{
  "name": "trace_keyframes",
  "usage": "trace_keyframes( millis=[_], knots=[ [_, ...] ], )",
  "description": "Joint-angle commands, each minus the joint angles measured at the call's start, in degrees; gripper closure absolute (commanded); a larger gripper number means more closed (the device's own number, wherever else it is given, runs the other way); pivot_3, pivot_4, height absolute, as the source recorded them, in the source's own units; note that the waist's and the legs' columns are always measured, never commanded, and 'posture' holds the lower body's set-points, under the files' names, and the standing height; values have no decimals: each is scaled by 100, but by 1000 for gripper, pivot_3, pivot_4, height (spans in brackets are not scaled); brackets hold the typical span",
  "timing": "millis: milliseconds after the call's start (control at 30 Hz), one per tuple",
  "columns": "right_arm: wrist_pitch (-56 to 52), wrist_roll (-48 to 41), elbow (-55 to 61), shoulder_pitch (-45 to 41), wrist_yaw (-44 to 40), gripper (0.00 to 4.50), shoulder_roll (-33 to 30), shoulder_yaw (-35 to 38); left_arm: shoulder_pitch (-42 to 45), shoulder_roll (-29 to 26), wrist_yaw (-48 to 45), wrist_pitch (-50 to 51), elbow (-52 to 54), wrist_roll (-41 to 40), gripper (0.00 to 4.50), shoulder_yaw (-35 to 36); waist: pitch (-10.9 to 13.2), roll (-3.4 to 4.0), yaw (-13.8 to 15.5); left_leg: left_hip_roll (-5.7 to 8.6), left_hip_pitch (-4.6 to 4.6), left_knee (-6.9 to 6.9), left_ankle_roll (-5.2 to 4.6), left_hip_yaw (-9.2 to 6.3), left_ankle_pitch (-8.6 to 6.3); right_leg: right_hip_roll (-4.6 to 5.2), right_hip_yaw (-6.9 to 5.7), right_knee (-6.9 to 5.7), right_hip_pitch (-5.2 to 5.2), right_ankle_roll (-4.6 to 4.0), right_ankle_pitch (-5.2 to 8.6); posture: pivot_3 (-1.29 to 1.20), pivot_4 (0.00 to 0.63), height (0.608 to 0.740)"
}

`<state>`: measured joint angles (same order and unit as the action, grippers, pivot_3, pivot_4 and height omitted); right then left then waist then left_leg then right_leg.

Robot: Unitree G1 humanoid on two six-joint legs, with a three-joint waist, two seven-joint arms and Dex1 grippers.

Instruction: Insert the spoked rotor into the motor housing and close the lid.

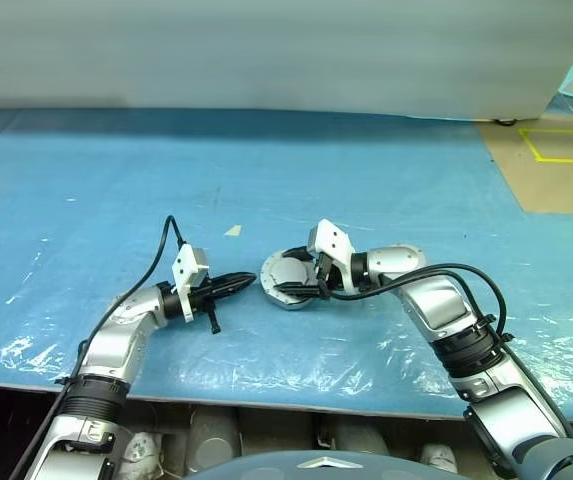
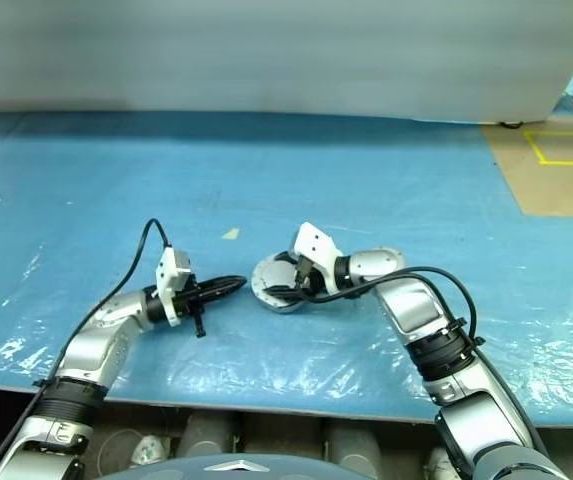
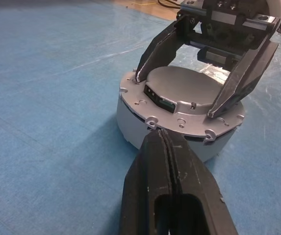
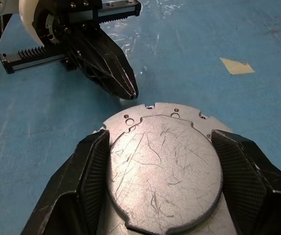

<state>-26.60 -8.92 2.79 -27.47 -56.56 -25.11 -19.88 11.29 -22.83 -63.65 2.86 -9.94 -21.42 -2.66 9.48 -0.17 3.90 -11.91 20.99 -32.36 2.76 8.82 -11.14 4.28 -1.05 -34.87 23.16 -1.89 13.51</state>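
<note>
The motor housing stands on the blue table between my two arms. The lid lies on top of it, plain scratched grey face up. My right gripper reaches over from the right, its two fingers closed against opposite sides of the lid's raised round centre. My left gripper is shut and empty, lying level with its tip close to the housing's side wall. Whether it touches the wall I cannot tell. The spoked rotor is hidden.
A blue plastic sheet covers the table, crinkled near the front edge. A small beige scrap of tape lies just behind the housing. At the far right is a brown patch of the table top with yellow tape lines. A pale wall stands behind the table.
</note>
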Motion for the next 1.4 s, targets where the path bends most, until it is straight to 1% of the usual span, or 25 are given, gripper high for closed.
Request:
trace_keyframes(
  millis=[33,167,433,600,933,1067,1200,1400],
  knots=[
    [181,92,114,-49,-38,1548,-80,-42,-2,-5,-28,-73,149,-51,4500,15,0,0,0,0,0,0,0,0,0,0,0,0,0,0,0,0,150,740],
    [126,12,188,51,-132,1548,-107,-65,-16,-11,-26,-72,147,-47,4500,24,0,0,0,0,0,-1,0,0,0,0,0,-1,0,0,0,0,150,740],
    [402,397,-159,150,73,1548,-94,-234,-28,6,4,-65,171,-51,4500,23,0,0,0,0,-1,-2,-1,0,0,0,0,-2,0,0,0,0,150,740],
    [384,235,-369,316,161,1548,74,-129,12,51,49,-49,188,-31,4500,-9,-1,-1,-7,-1,-12,-6,0,0,0,0,1,-10,-8,0,0,0,150,740],
    [352,255,-372,380,169,1548,59,-98,508,254,391,430,182,5,4500,-82,-1,-1,-4,-2,-23,-28,0,0,0,1,5,-28,-19,-1,0,0,150,740],
    [332,243,-320,399,192,1548,87,-103,631,127,340,477,13,339,4500,-373,-1,-1,-4,-1,-22,-27,0,0,0,1,6,-27,-18,-1,0,0,150,740],
    [329,243,-300,407,224,1548,106,-87,670,55,372,584,-20,465,4500,-480,-1,-1,-3,-1,-22,-27,0,-1,0,1,6,-27,-18,-1,0,0,150,740],
    [324,227,-269,426,243,1548,100,-78,682,-281,291,820,-12,884,4500,-896,-23,4,-3,-1,-29,-28,0,-1,-1,1,6,-30,-24,-1,1,0,150,740]
  ],
)
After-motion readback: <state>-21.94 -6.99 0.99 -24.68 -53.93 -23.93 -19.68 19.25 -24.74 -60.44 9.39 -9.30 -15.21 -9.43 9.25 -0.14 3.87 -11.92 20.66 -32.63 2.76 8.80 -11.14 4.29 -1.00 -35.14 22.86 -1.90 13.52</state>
